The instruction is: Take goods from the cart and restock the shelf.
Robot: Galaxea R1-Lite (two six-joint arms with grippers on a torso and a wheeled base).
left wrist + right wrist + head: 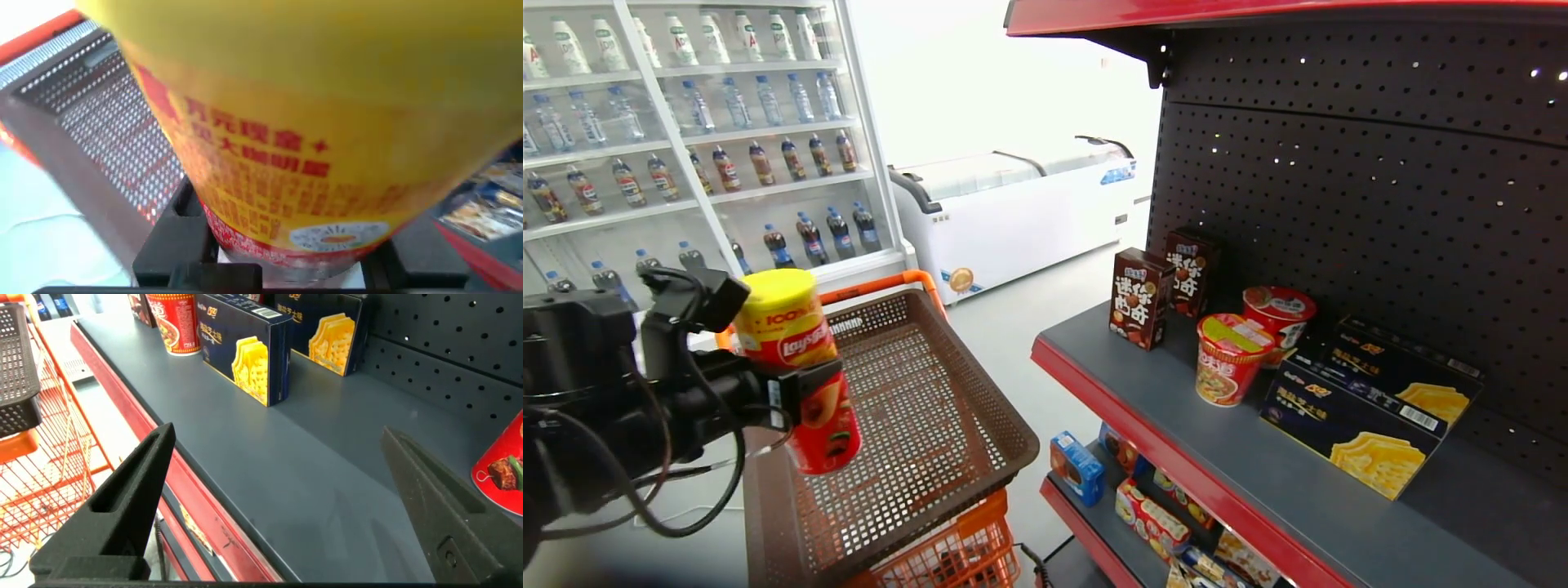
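Note:
My left gripper (796, 384) is shut on a tall chip can (798, 367) with a yellow top and red lower half, held upright above the left part of the cart's brown basket (947, 408). The same chip can (327, 139) looms close in the left wrist view, with the basket mesh (114, 122) behind it. My right gripper (278, 498) stands open over the grey shelf board (327, 482), nothing between its fingers. On the shelf (1258, 474) stand two brown snack boxes (1141, 298), two noodle cups (1227, 359) and two dark cracker boxes (1347, 429).
The cart's orange frame (964, 547) sits left of the shelf's red edge (1176, 474). A lower shelf holds several small packs (1078, 467). Bare shelf board lies right of the cracker boxes (245, 351). A drinks cooler (686, 139) and a chest freezer (1013, 212) stand behind.

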